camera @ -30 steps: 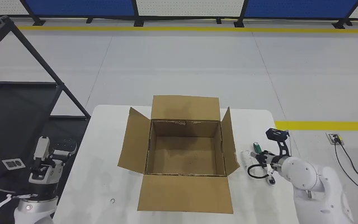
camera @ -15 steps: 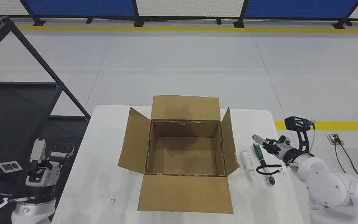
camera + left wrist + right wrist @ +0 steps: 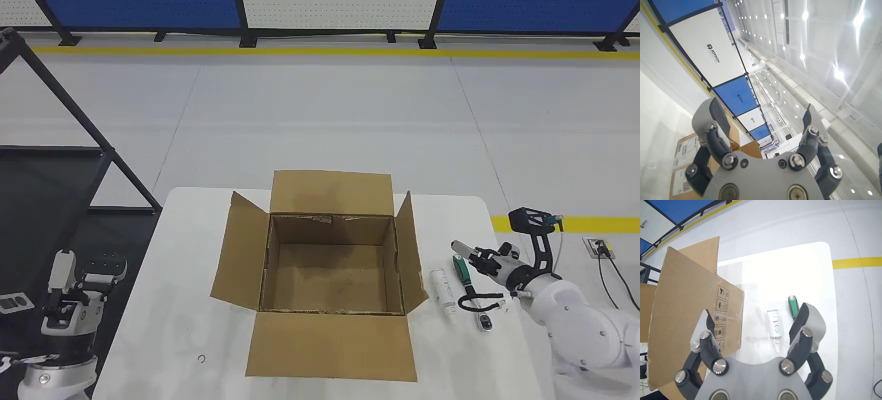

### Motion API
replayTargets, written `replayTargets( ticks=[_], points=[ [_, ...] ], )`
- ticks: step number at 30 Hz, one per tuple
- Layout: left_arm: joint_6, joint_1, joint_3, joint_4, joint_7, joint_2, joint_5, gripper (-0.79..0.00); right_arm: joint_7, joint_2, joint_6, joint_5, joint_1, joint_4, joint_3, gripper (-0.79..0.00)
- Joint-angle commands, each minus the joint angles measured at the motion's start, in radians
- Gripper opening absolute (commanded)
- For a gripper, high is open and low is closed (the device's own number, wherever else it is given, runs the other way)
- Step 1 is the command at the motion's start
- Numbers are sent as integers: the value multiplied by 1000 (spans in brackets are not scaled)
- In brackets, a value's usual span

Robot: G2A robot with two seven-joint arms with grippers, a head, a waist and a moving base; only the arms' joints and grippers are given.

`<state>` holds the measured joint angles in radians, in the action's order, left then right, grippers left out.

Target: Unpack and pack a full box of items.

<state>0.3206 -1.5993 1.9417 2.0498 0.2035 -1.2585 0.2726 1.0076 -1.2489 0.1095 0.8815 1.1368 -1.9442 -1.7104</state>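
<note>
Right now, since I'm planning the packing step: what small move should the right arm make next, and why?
Probably lower the right arm onto the white bottle: its jaws are open, the bottle lies just ahead, and the box is empty.

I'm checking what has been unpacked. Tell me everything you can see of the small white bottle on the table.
The small white bottle lies on its side on the white table, between the open cardboard box and a green-handled tool, touching neither. It looks plastic: cylindrical body, printed label, clear flat end, thin white nozzle at the other. Only the table touches it.
</note>
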Motion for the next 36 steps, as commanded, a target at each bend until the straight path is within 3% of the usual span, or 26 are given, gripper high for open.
replayTargets(
  ticks=[1,32,35,36],
  points=[
    [0,0,0,0,0,0,0,0,0,0,0,0,0,0,0,0],
    [0,0,0,0,0,0,0,0,0,0,0,0,0,0,0,0],
    [0,0,0,0,0,0,0,0,-18,1,-46,-22,9,4,15,0],
    [0,0,0,0,0,0,0,0,-26,2,-52,-37,3,22,16,-191]
  ],
)
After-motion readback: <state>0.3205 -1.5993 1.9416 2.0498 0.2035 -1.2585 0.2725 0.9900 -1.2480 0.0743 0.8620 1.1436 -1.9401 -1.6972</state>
